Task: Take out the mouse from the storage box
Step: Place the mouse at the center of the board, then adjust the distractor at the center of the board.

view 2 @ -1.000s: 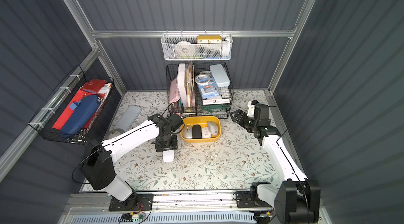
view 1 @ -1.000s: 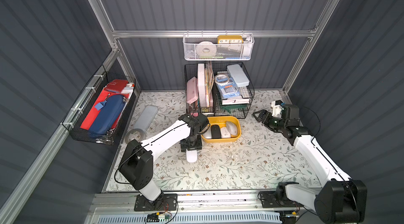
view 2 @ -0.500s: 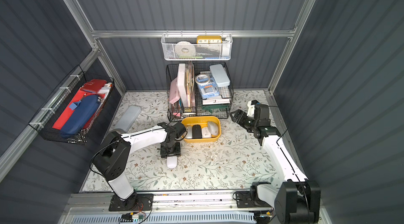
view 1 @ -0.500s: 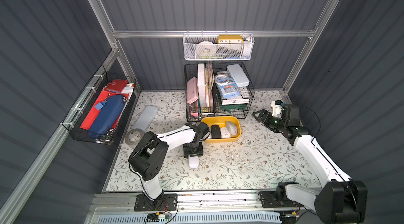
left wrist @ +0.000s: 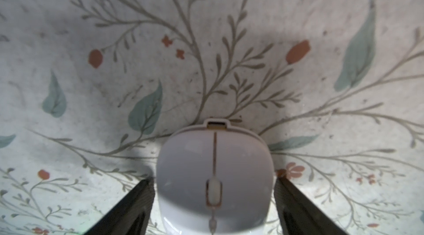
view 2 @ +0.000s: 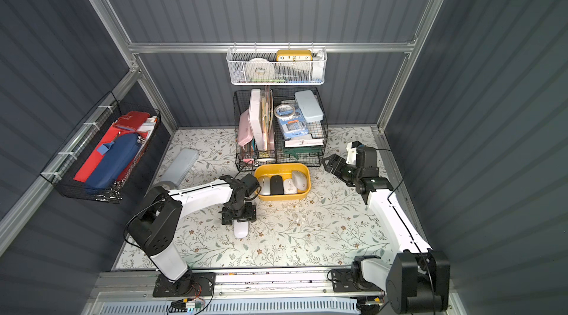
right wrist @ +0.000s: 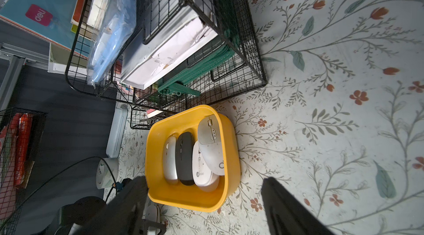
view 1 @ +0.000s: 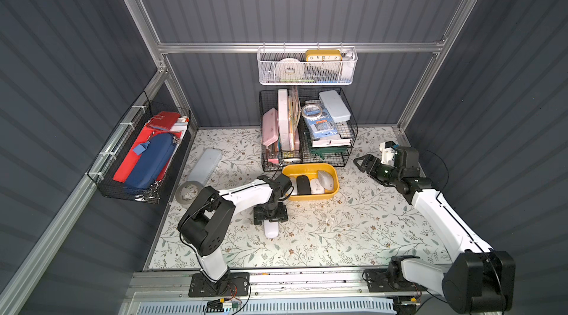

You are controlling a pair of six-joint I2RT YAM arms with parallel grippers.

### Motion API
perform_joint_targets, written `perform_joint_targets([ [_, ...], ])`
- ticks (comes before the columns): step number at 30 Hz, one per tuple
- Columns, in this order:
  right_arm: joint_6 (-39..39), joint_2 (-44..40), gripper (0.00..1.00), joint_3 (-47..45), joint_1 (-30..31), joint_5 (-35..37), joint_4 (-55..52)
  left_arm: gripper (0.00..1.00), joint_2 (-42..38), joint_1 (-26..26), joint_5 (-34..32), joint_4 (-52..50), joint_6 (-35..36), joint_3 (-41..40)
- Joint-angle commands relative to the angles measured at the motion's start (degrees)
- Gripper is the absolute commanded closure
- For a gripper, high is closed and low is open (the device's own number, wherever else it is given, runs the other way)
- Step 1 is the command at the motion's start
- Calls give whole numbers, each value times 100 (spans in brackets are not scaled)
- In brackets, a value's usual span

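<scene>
Vines, green leaves and small red flowers pattern the pale surface (view 1: 353, 230), which is shut in by dark grey ribbed walls (view 1: 292, 2) on an aluminium frame (view 1: 307, 47).

At 9 o'clock a black wire basket (view 1: 129, 195) hangs on the side wall, holding a red folder (view 1: 135, 153) and a blue pouch (view 1: 150, 159). Near it on the surface lie a pale blue pencil case (view 1: 205, 165) and a tape roll (view 1: 187, 191).

Near the middle, the left jaws point down and stand parted on either side of the white mouse (view 1: 271, 230). It lies flat on the surface, outside the storage box (view 1: 310, 197) and at its 7 o'clock. In the left wrist view a thin gap shows beside the mouse, so nothing grips it.

The box holds four mice: silver (right wrist: 171, 159), black (right wrist: 185, 159), white (right wrist: 202, 167) and grey (right wrist: 211, 146).

Behind it at 12 o'clock a black wire rack (view 1: 352, 119) carries a blue packet (view 1: 321, 122) reading "Compass". Above that, a white mesh basket (view 1: 267, 73) holds a yellow clock (view 1: 323, 55) showing 10, 11, 12, 1, 2. In the right wrist view a red label (right wrist: 37, 14) reads "deli".

At the box's 3 o'clock the right jaws hang spread wide and empty.
</scene>
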Motion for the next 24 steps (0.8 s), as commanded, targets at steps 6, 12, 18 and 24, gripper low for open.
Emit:
perform_joint_targets([
  [6, -66, 58, 17, -35, 36, 32, 73, 10, -219, -33, -1630, -1987, -557, 3150],
  [12, -87, -47, 17, -50, 48, 110, 46, 11, 934, -60, -1194, -1826, -92, 4801],
  [18, -123, -108, 16, -54, 50, 138, 22, 17, 2336, -99, -496, -1449, 161, 6049],
  [24, -140, -169, 16, -45, 50, 136, -3, 19, 2741, -116, -273, -1246, 138, 6045],
])
